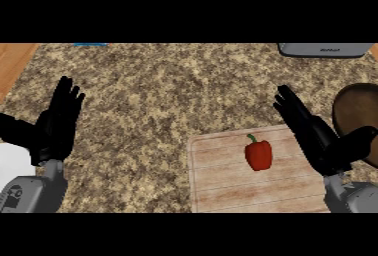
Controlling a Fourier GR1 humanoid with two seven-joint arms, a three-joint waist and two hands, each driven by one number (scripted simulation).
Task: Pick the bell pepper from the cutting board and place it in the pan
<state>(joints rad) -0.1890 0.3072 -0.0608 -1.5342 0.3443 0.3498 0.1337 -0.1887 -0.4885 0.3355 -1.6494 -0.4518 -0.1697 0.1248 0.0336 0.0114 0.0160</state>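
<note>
A red bell pepper (258, 154) with a green stem lies on the pale wooden cutting board (221, 185) at the lower right. My right hand (314, 135) stands open just right of the pepper, fingers pointing up and left, over the board's right edge, not touching the pepper. Behind that hand, at the right edge, shows part of a dark brown pan (358, 112). My left hand (57, 122) is open at the far left, fingers up, well away from the board.
The counter top (162, 95) is speckled brown stone. A grey appliance (325, 49) sits at the back right, a small blue thing (90, 44) at the back left. Wood floor (13, 62) shows past the counter's left edge.
</note>
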